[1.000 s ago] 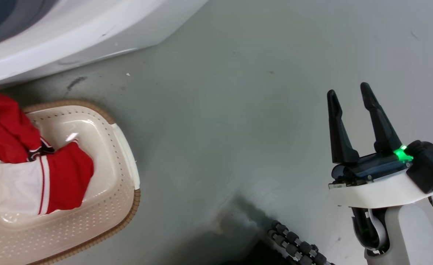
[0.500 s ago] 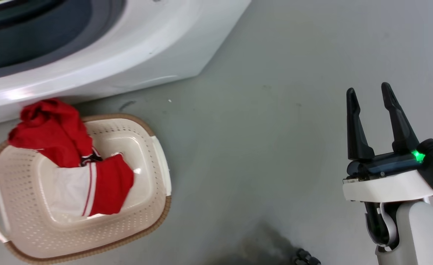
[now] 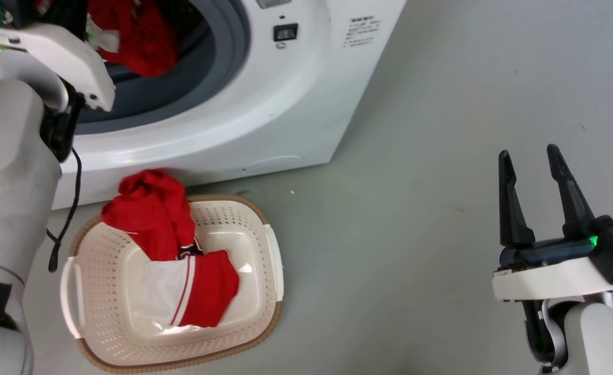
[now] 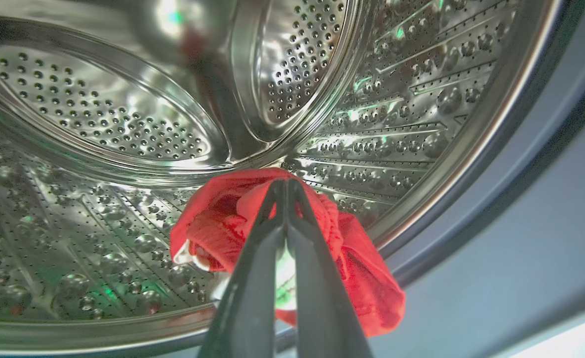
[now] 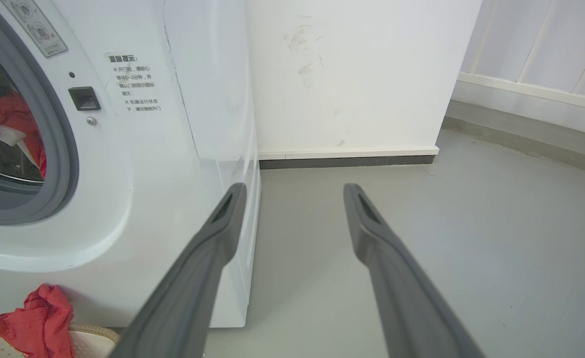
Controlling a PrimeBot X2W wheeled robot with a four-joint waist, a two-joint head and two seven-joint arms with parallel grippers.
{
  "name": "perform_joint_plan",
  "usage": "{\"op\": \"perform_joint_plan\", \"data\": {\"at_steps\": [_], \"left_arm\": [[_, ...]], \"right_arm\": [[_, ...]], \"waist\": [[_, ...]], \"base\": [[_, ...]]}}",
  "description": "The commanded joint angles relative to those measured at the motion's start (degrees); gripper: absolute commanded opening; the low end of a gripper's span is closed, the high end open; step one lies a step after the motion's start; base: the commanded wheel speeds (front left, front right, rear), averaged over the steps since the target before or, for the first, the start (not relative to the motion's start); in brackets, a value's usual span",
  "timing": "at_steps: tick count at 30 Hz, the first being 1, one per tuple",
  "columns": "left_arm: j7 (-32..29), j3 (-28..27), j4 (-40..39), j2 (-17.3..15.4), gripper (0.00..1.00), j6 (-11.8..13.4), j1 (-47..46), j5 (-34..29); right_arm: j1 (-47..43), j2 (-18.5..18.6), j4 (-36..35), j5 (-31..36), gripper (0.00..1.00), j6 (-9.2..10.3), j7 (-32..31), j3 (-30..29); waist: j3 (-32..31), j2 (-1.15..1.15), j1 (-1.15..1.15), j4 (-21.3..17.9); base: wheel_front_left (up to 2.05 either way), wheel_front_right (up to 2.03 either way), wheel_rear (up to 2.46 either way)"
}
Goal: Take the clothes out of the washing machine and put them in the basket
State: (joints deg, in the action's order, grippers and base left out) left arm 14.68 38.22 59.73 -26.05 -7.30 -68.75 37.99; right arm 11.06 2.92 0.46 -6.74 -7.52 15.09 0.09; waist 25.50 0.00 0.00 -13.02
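Left hand (image 4: 286, 188) reaching into the steel drum (image 4: 98, 114) of the washing machine (image 3: 285, 104), its two fingers pressed together on a fold of a red garment (image 4: 208, 223) near the mouth of the drum, just behind the grey door seal (image 3: 228, 62). Right hand (image 3: 529, 152) spread wide and empty over the floor (image 3: 415, 208), well apart from the machine. The basket (image 3: 274, 260) stands on the floor just in front of the machine and holds a second garment (image 3: 202, 291), red with a white panel, part of it heaped over the rim nearest the machine. Probable hazards: the pinch takes only a small fold, so the cloth may slip free as it is put in. Its hanging end may drag or catch on the seal lip. Released short, it would land on the floor between machine and basket. The black cable (image 3: 72, 208) hanging from the left arm may brush the heaped cloth off the rim. Compared with half a second earlier, the head camera has swung up, bringing the porthole, the left arm and the gripped garment into sight. The basket's garment lies as before, and the right hand is equally spread.
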Motion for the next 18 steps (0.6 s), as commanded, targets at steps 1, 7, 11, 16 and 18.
{"op": "perform_joint_plan", "data": {"at_steps": [1,7,11,16,18], "left_arm": [[0.4,-0.4,-1.1,0.1,0.0,0.4,1.8,-0.2],[0.6,-3.0,-11.4,-0.4,0.0,3.5,8.8,-2.2],[0.6,-4.9,-19.7,-1.1,0.0,5.5,15.2,-3.6],[0.5,-5.4,-28.6,-2.1,0.0,7.8,23.7,-3.7],[0.1,-5.0,-32.5,-2.8,0.0,8.7,26.8,-3.4]], "right_arm": [[-0.8,-0.1,0.3,0.6,1.0,0.06,0.1,-0.1],[-2.3,-0.1,1.1,1.2,1.0,0.06,0.1,-0.9],[-3.4,-0.1,1.6,1.6,1.0,0.06,0.1,-1.5],[-4.9,-0.1,2.2,2.1,1.0,0.06,0.1,-2.6],[-5.5,-0.1,2.3,2.2,1.0,0.06,0.1,-3.0]], "waist": [[-2.5,0.0,0.0,2.0],[-6.3,0.0,0.0,3.9],[-9.2,0.0,0.0,5.2],[-12.8,0.0,0.0,6.6],[-13.9,0.0,0.0,7.1]], "base": [[0.0,0.0,0.0],[0.0,0.0,0.0],[0.0,0.0,0.0],[0.0,0.0,0.0],[0.0,0.0,0.0]]}}
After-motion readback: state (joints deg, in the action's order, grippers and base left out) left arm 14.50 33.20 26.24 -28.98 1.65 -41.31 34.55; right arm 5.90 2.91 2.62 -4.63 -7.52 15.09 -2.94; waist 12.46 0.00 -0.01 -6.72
